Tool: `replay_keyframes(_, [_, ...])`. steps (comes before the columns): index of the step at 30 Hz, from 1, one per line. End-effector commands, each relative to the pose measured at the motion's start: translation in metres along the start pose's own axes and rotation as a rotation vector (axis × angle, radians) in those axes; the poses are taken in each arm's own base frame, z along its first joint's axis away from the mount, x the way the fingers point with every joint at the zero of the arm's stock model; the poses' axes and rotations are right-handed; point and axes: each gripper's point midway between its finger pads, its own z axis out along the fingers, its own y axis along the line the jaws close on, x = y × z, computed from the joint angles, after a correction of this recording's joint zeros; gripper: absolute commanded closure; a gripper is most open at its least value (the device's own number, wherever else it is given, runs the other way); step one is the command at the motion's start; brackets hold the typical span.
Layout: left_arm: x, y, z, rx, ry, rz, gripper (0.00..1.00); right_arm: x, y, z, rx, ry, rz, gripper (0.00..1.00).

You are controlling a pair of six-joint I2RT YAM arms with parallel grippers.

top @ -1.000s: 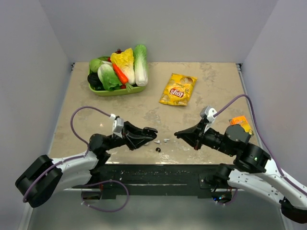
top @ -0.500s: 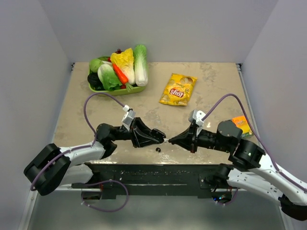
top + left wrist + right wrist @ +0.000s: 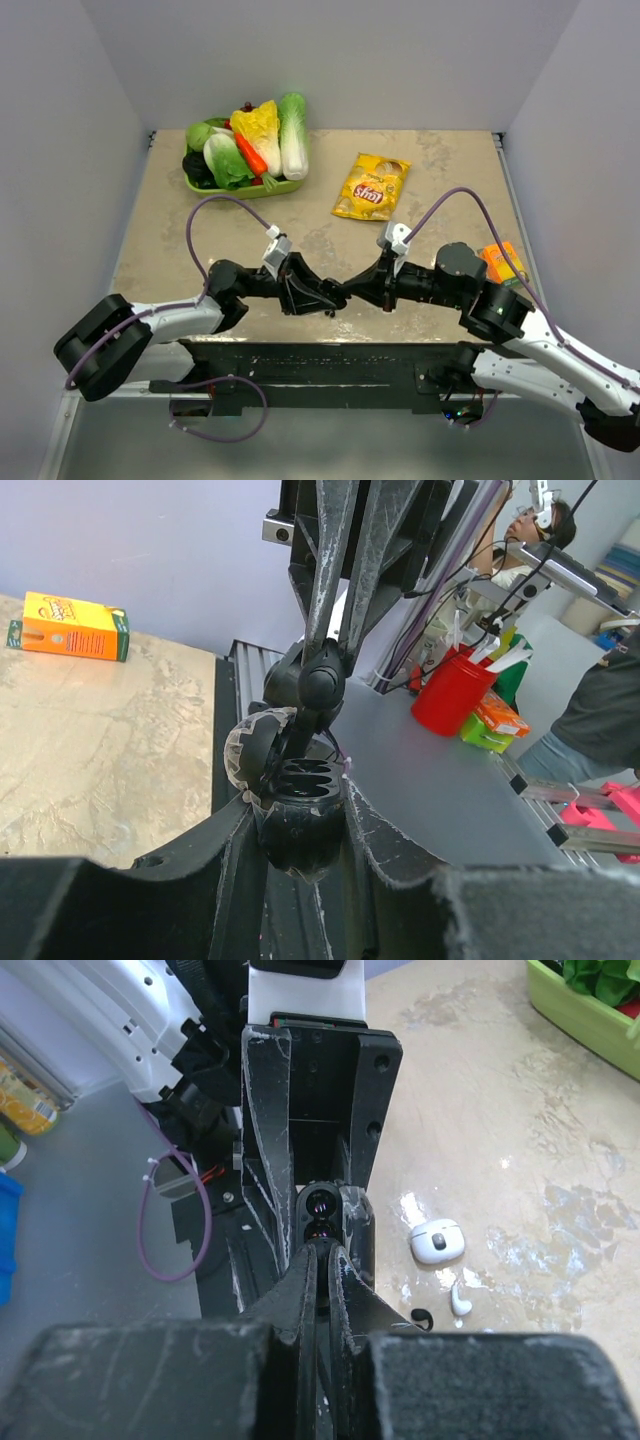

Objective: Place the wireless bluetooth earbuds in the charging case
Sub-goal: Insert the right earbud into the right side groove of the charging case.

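My left gripper is shut on a small black charging case, held upright with its lid swung open. My right gripper meets it tip to tip above the table's near middle. In the left wrist view its fingers come down onto the case, shut on a dark rounded earbud just above the case's sockets. In the right wrist view the black case sits right beyond my closed fingertips. A white case, a white stemmed earbud and another dark earbud lie on the table.
A green tray of toy vegetables stands at the back left. A yellow chips bag lies at the back middle. An orange box lies at the right edge, also seen in the left wrist view. The black arm mount runs along the near edge.
Both arms have swung inward toward each other. The left gripper with the black case and the right gripper now meet at the near middle, where a second ago they were a little apart.
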Motion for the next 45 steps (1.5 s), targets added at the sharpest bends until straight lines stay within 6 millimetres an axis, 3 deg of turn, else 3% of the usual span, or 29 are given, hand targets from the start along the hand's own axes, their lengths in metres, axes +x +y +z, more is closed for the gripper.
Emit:
replay_keyframes(1, [-0.081, -0.074, -0.002, 0.256, -0.327, 0.505, 1.00, -0.020, 0.010, 0.001, -0.041, -0.060, -0.018, 1.00])
replay_keyframes(19, [-0.096, -0.075, 0.000, 0.244, -0.374, 0.551, 1.00, -0.001, 0.008, 0.000, -0.021, -0.017, 0.000, 1.00])
replay_keyframes(34, [-0.097, -0.084, 0.000, 0.273, -0.375, 0.554, 1.00, -0.001, -0.008, 0.002, 0.066, -0.025, 0.003, 1.00])
replay_keyframes(45, [-0.103, -0.089, -0.001, 0.276, -0.395, 0.577, 1.00, 0.005, -0.005, 0.003, 0.062, -0.002, -0.001, 1.00])
